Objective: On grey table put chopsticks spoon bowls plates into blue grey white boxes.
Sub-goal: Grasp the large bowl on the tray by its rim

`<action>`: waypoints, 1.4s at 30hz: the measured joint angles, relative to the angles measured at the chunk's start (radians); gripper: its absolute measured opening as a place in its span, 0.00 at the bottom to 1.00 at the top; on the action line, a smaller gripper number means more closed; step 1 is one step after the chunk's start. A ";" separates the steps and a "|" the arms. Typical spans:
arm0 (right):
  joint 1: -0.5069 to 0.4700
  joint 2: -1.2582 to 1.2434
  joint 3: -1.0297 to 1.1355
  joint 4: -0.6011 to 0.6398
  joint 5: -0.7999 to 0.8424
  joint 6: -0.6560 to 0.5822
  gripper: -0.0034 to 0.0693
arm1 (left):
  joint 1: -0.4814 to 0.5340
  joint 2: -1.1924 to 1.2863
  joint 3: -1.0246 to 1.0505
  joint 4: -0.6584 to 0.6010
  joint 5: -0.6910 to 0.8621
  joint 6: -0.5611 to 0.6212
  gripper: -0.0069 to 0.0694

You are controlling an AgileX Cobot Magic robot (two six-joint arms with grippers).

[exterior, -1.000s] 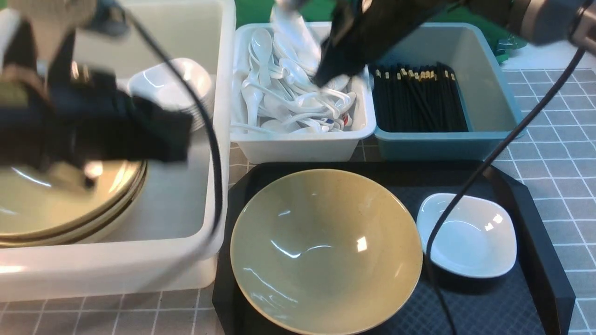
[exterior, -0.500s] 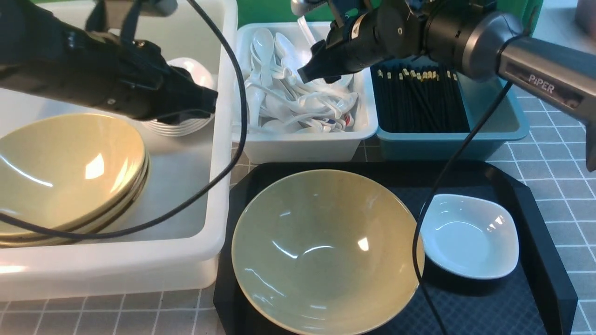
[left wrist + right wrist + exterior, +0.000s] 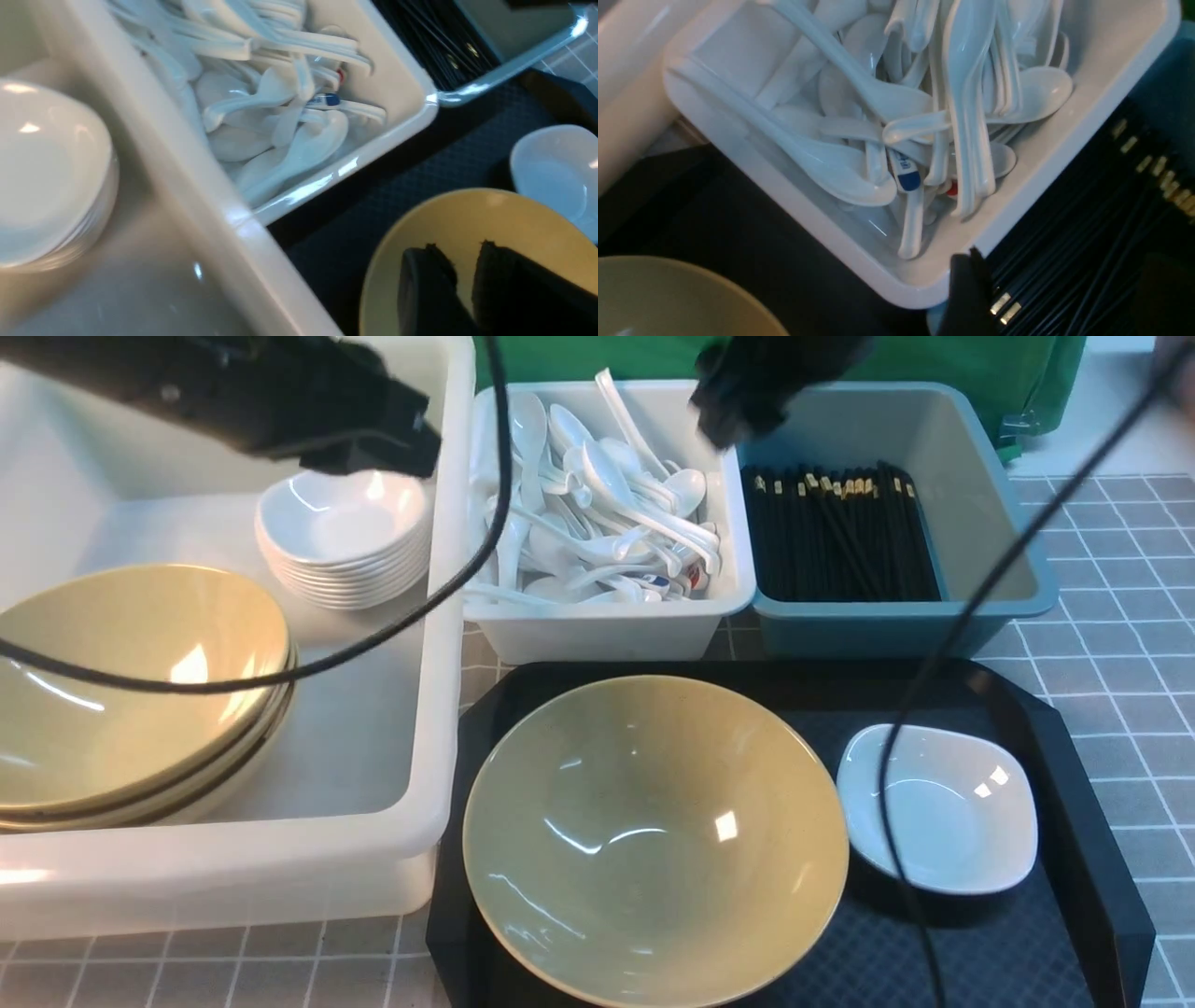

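The bench (image 3: 1134, 709) is grey, ruled with thin white lines, and green material (image 3: 934, 355) stands behind the bins. Near the middle, the olive-yellow bowl (image 3: 653, 840) sits on the black tray (image 3: 1018, 961), with the small white dish (image 3: 943, 812) just to its right. To the left, the big white tub (image 3: 373, 845) holds a stack of olive bowls (image 3: 140, 709) at the near left and a pile of white dishes (image 3: 341, 523) at the far right. Beyond the tray, the white bin (image 3: 607, 635) holds spoons (image 3: 607, 476) and the blue-grey bin (image 3: 878, 621) holds chopsticks (image 3: 840, 541).

The left pincer (image 3: 460, 249) has a narrow gap between its tips; the right pincer (image 3: 1064, 266) stands wide apart. Neither grips anything.

The step in hand looks like fetching a spoon or chopsticks to set with the bowl. I'd bring the right pincer down astride the piece, close gently, lift level and lower it onto the tray beside the bowl.

The bins have raised walls, so lift well over them. There is bare floor in the tub between the two stacks. The hanging cables (image 3: 910, 700) could snag a rim, so keep the turns slow.
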 joint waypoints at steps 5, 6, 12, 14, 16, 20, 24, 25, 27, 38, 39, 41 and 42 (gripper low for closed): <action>0.013 -0.207 0.145 0.001 0.006 0.006 0.46 | -0.164 0.014 -0.023 0.119 0.056 -0.071 0.44; 0.015 -0.252 0.210 0.001 0.007 0.003 0.40 | -0.187 0.023 -0.024 0.137 0.065 -0.085 0.46; 0.015 -0.495 0.562 0.002 0.009 0.001 0.24 | -0.270 0.162 -0.048 0.215 0.097 -0.133 0.53; 0.015 -0.580 0.690 0.002 0.009 0.001 0.22 | -0.278 0.232 -0.073 0.240 0.108 -0.140 0.53; 0.015 -0.667 0.816 0.000 0.009 0.001 0.21 | -0.280 0.308 -0.108 0.277 0.127 -0.162 0.53; 0.015 -0.773 0.961 -0.010 0.012 0.001 0.21 | -0.280 0.412 -0.158 0.340 0.139 -0.184 0.53; 0.015 -0.869 1.064 -0.016 0.012 0.002 0.21 | -0.280 0.498 -0.171 0.359 0.129 -0.169 0.53; 0.015 -0.890 1.077 -0.017 0.012 0.002 0.21 | -0.280 0.515 -0.172 0.359 0.129 -0.159 0.53; 0.015 -0.909 1.083 -0.017 0.012 0.002 0.21 | -0.280 0.540 -0.173 0.359 0.127 -0.151 0.53; 0.015 -0.920 1.087 -0.020 0.012 0.020 0.21 | -0.281 0.607 -0.173 0.349 0.122 -0.146 0.33; 0.015 -0.920 1.088 -0.020 0.012 0.020 0.21 | -0.282 0.603 -0.173 0.349 0.135 -0.138 0.29; 0.015 -0.920 1.088 -0.020 0.012 0.020 0.21 | -0.282 0.593 -0.173 0.337 0.155 -0.138 0.23; 0.015 -0.920 1.088 -0.020 0.012 0.020 0.21 | -0.282 0.585 -0.173 0.330 0.157 -0.141 0.20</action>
